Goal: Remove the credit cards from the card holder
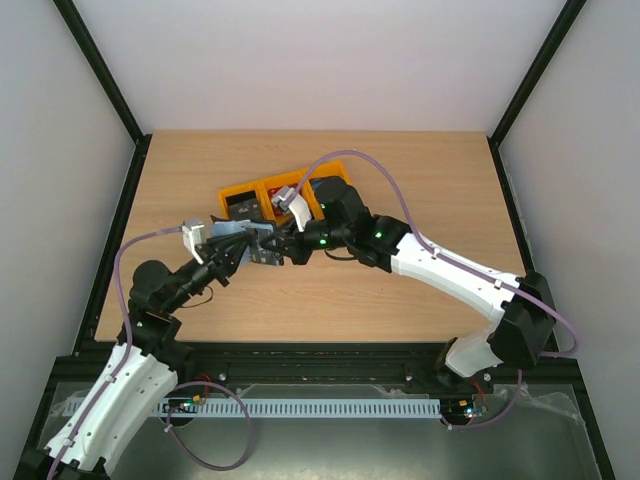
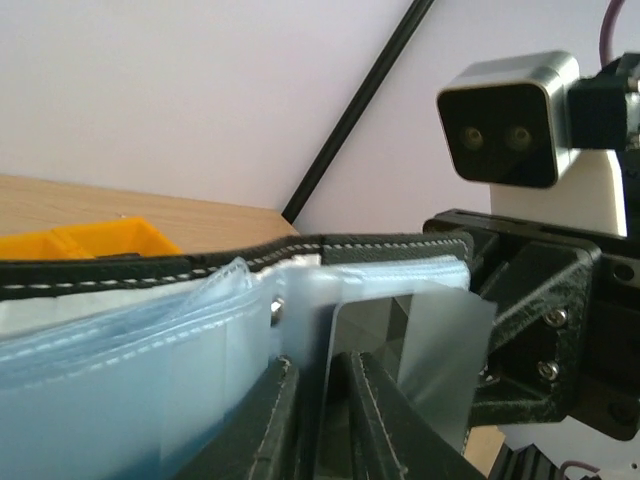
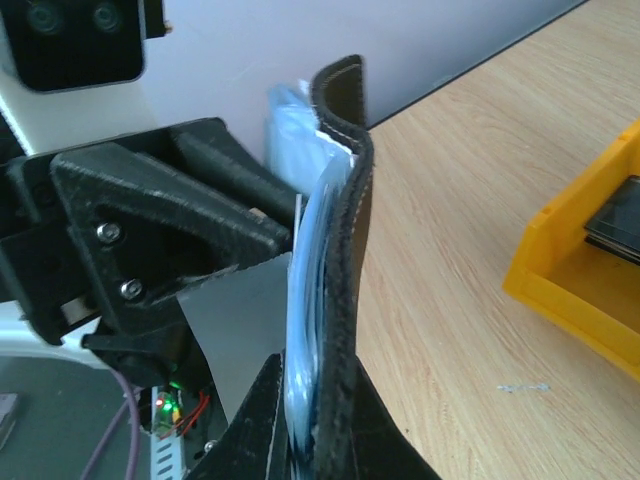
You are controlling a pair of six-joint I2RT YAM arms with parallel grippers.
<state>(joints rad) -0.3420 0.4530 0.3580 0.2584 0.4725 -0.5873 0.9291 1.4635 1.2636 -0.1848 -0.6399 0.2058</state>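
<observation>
The black card holder hangs above the table between both arms, its blue-grey pockets facing my left gripper. My right gripper is shut on the holder's lower edge. A grey credit card sticks partly out of a pocket, and my left gripper is part open around its edge. In the right wrist view the same card juts out to the left of the holder. From above, the left gripper and right gripper nearly touch.
Yellow bins stand on the table just behind the grippers, with a dark card and a red one inside. The nearest bin's wall is close to the right of the holder. Black frame posts edge the table.
</observation>
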